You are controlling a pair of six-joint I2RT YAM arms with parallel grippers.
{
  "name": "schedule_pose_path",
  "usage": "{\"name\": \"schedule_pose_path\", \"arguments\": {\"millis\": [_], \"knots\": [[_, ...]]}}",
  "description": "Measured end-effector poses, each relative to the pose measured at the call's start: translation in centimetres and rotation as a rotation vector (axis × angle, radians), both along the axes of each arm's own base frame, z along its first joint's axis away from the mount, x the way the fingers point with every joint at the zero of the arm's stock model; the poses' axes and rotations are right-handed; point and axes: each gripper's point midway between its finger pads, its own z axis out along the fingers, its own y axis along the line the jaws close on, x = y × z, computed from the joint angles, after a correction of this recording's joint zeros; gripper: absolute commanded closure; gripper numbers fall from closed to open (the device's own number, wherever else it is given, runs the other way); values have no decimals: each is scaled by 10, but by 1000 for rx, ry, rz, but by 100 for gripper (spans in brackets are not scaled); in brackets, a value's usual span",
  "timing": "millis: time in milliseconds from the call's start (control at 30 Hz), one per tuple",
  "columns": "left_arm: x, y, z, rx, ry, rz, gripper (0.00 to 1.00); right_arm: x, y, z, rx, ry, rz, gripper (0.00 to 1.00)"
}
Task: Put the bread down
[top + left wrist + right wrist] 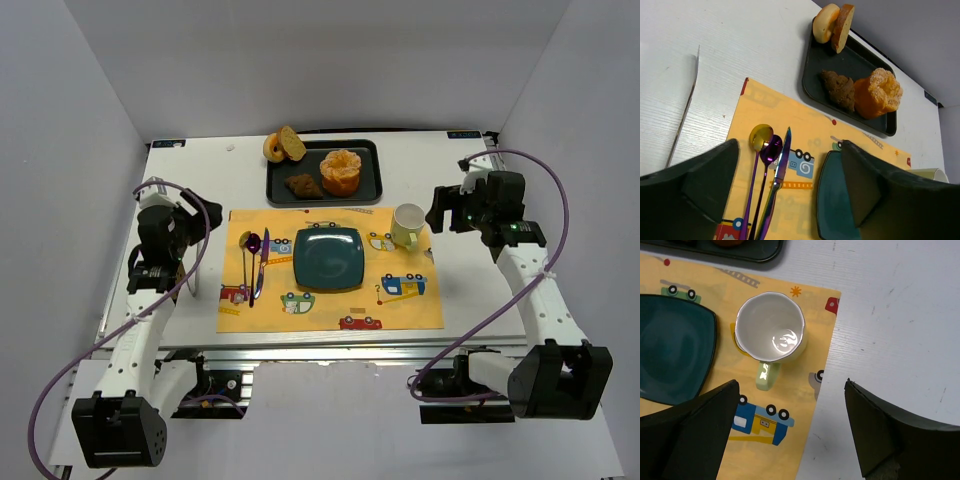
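The bread (pixel 342 172), a large round orange-golden bun with a lumpy paler top, sits on the right part of the black tray (pixel 371 186) at the back; it also shows in the left wrist view (pixel 879 93). The square teal plate (pixel 327 258) lies empty on the yellow placemat (pixel 400 305). My left gripper (pixel 183 225) hovers open and empty left of the placemat. My right gripper (pixel 447 210) hovers open and empty just right of the mug. In the left wrist view the jaws (pixel 790 192) stand wide apart above the cutlery; in the right wrist view (pixel 790 430) they are also wide apart.
The tray also holds a small dark brown chunk (pixel 304 186) and a tan ring-and-slice pair (pixel 284 146) at its back left corner. A pale green mug (pixel 407 225) stands at the placemat's right. Two spoons (pixel 250 262) and a knife (pixel 262 262) lie left of the plate. A thin metal utensil lies on the white table.
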Motion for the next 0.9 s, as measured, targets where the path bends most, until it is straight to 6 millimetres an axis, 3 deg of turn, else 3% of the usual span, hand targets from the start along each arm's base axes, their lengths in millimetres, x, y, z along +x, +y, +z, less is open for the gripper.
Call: {"name": "schedule_pose_path", "arguments": {"millis": [100, 133, 300, 333, 367, 400, 467, 500, 533, 567, 600, 633, 700, 900], "knots": [[0, 0, 1, -8, -1, 5, 69, -3, 11, 0, -8, -15, 105, 10], [0, 0, 0, -6, 3, 4, 100, -6, 17, 1, -13, -28, 174, 11], [2, 5, -25, 25, 107, 17, 100, -43, 67, 9, -104, -195, 668, 11], [3, 8, -31, 36, 134, 26, 90, -51, 76, 10, -113, -228, 726, 11], [2, 12, -39, 54, 171, 42, 56, -61, 86, 11, -113, -261, 792, 11], [1, 16, -44, 77, 200, 56, 43, -67, 92, 10, -109, -277, 830, 14], [-1, 28, -52, 125, 268, 100, 27, -72, 98, 11, -104, -302, 885, 64], [-4, 37, -58, 162, 318, 131, 23, -73, 100, 9, -96, -300, 903, 100], [-1, 40, -57, 181, 330, 138, 23, -73, 102, 6, -77, -284, 913, 100], [-1, 47, -60, 215, 360, 155, 21, -71, 104, 3, -61, -262, 913, 97], [-1, 52, -62, 248, 386, 165, 21, -70, 105, -2, -44, -239, 912, 60], [0, 58, -66, 279, 414, 174, 20, -69, 106, -6, -28, -212, 905, 41], [2, 66, -77, 340, 483, 173, 19, -67, 107, -11, -9, -184, 894, 21], [2, 82, -136, 482, 741, 116, 18, -64, 110, -5, -3, -218, 900, 13]]}}
